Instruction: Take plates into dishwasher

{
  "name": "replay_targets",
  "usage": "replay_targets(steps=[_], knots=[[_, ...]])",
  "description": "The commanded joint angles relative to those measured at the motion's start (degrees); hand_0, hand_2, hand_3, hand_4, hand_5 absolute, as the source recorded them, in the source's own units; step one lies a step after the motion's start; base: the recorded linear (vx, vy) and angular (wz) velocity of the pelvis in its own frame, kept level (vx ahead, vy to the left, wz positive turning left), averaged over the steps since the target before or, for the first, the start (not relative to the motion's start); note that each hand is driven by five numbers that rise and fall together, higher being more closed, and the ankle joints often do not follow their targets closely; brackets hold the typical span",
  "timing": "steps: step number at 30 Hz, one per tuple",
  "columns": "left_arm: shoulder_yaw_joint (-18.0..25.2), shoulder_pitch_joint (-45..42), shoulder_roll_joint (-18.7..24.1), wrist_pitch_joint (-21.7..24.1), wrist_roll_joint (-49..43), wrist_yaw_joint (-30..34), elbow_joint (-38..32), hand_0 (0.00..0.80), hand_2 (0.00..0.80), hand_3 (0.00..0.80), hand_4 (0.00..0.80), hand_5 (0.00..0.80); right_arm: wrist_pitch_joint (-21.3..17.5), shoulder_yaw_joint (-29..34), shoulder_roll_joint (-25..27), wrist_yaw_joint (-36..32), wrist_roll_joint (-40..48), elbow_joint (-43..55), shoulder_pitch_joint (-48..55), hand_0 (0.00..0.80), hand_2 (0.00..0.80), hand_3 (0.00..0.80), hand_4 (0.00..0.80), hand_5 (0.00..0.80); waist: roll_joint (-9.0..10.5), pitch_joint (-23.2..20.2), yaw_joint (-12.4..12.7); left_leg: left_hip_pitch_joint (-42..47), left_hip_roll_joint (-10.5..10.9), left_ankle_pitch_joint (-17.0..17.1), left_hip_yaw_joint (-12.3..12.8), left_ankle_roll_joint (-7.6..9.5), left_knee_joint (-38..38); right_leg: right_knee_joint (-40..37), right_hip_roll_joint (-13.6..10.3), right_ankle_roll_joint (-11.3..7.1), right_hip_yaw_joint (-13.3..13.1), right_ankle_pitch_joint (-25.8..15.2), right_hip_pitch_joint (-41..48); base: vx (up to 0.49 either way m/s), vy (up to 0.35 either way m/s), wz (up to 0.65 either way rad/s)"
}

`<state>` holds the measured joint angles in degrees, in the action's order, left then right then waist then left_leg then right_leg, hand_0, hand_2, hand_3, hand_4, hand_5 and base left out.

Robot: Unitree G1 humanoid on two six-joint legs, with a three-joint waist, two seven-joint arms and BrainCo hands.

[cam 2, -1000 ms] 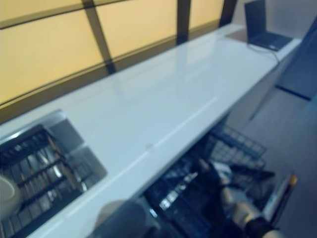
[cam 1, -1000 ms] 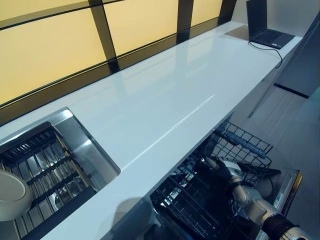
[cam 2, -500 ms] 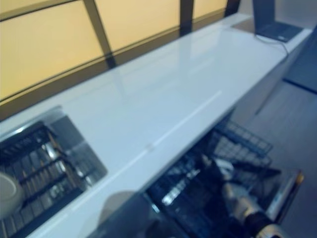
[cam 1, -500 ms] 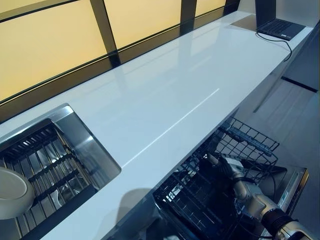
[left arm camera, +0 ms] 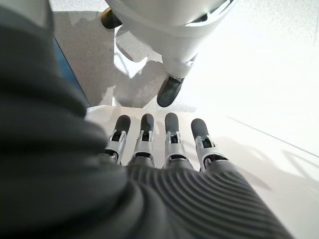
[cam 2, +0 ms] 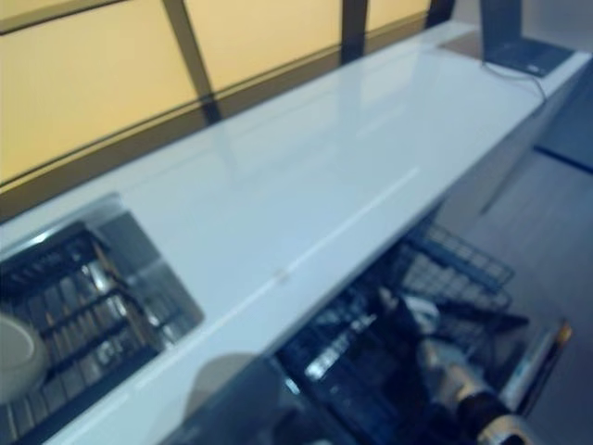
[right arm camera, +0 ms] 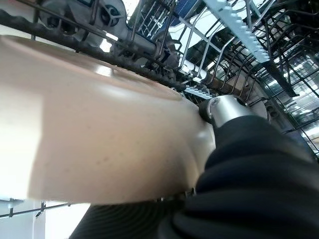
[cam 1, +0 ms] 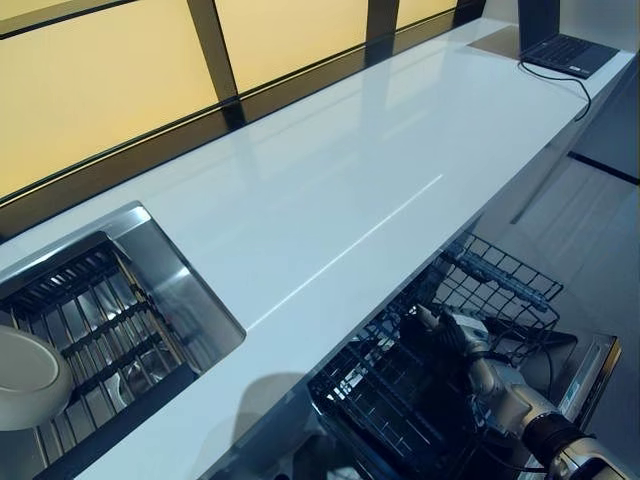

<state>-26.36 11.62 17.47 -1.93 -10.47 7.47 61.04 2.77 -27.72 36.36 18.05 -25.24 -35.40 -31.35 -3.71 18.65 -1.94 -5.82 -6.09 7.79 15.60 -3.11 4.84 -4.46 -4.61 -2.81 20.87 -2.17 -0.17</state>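
A cream plate (right arm camera: 99, 129) fills the right wrist view, held among the black wires of the dishwasher's lower rack (cam 1: 390, 400). My right hand (cam 1: 452, 338) is down inside that rack, its thumb (right arm camera: 227, 107) pressed on the plate's rim, so it is shut on the plate. In the eye views the plate itself is hidden by the hand and the wires. Another pale plate (cam 1: 25, 375) lies in the sink (cam 1: 190, 300) at the far left. My left hand (left arm camera: 172, 137) shows only in its wrist view, fingers straight and holding nothing.
The long white counter (cam 1: 330, 190) overhangs the pulled-out dishwasher racks. A wire upper rack (cam 1: 500, 285) sits just beyond my right hand. A dark grid lines the sink. A laptop (cam 1: 565, 50) with a cable stands at the counter's far right end.
The whole picture has shifted a little, so the camera moved. My right hand stays in the lower rack with the plate.
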Motion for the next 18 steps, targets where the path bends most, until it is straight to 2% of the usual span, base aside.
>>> replay_targets(steps=[1, 2, 4, 5, 8, 9, 18], knots=[[-2.1, 4.3, 3.7, 0.2, 0.0, 0.0, 1.7, 0.0, 0.0, 0.0, 0.0, 0.0, 2.0, -0.4, 0.7, 0.0, 0.1, -3.7, -2.9, 0.8, 0.8, 0.8, 0.8, 0.8, 1.1, -0.6, 1.3, 0.6, -0.2, -2.2, 0.4, -0.77, 0.2, 8.3, -1.9, -2.16, -1.4, 2.0, -6.1, 0.066, -0.007, 0.0], [-2.1, 4.3, 3.7, 0.2, 0.1, 0.0, 1.7, 0.0, 0.0, 0.0, 0.0, 0.0, 1.8, -0.4, 0.7, 0.0, 0.0, -4.0, -2.9, 0.8, 0.8, 0.8, 0.8, 0.8, 1.12, -0.7, 1.3, 1.1, -0.1, -3.3, -0.1, -1.21, 0.1, 8.5, -1.9, -2.69, -1.9, 3.0, -5.6, 0.062, -0.003, 0.0], [-2.3, 4.5, 3.6, 0.2, 0.2, -0.1, 1.6, 0.0, 0.0, 0.0, 0.0, 0.0, 1.8, -0.3, 0.9, -0.2, -0.3, -4.8, -3.3, 0.8, 0.8, 0.8, 0.8, 0.8, 0.92, -0.3, 1.4, 0.5, -0.2, -2.1, 0.4, -0.79, 0.2, 8.4, -2.0, -2.13, -1.3, 2.0, -6.1, 0.0, 0.0, 0.0], [-2.3, 4.5, 3.6, 0.2, 0.2, -0.1, 1.7, 0.0, 0.0, 0.0, 0.0, 0.0, 1.8, -0.3, 0.9, -0.2, -0.3, -4.9, -3.3, 0.8, 0.8, 0.8, 0.8, 0.8, 0.95, -0.4, 1.4, 1.0, -0.1, -3.2, -0.2, -1.23, 0.0, 8.6, -2.0, -2.65, -1.8, 3.0, -5.6, 0.0, 0.0, 0.0], [-2.5, 4.7, 3.7, 0.4, 0.3, 0.0, 1.7, 0.0, 0.0, 0.0, 0.0, 0.0, 1.9, -0.4, 1.1, -0.1, 0.0, -5.6, -3.8, 0.8, 0.8, 0.8, 0.8, 0.8, 0.7, -0.1, 1.5, 0.3, -0.1, -2.1, 0.2, -0.74, 0.2, 8.5, -2.1, -2.11, -1.2, 2.0, -6.4, -0.024, -0.001, 0.01], [-2.6, 4.7, 3.7, 0.4, 0.5, 0.0, 1.5, 0.0, 0.0, 0.0, 0.0, 0.0, 2.3, -0.4, 1.2, -0.5, -0.2, -5.7, -4.1, 0.8, 0.8, 0.8, 0.8, 0.8, 0.62, -0.2, 1.5, 0.8, 0.1, -3.2, -0.3, -1.2, 0.0, 8.7, -2.2, -2.63, -1.7, 3.0, -6.0, 0.056, 0.005, 0.01], [-2.9, 5.2, 3.6, 0.5, 0.8, 0.0, 1.4, 0.0, 0.0, 0.0, 0.0, 0.0, 2.2, -0.5, 1.4, -0.2, -0.4, -6.5, -4.8, 0.8, 0.8, 0.8, 0.8, 0.8, 0.17, 0.5, 1.4, -0.2, 0.2, -1.9, 0.0, -0.74, 0.2, 8.8, -2.3, -2.04, -1.3, 1.9, -7.1, -0.021, 0.006, 0.0]])
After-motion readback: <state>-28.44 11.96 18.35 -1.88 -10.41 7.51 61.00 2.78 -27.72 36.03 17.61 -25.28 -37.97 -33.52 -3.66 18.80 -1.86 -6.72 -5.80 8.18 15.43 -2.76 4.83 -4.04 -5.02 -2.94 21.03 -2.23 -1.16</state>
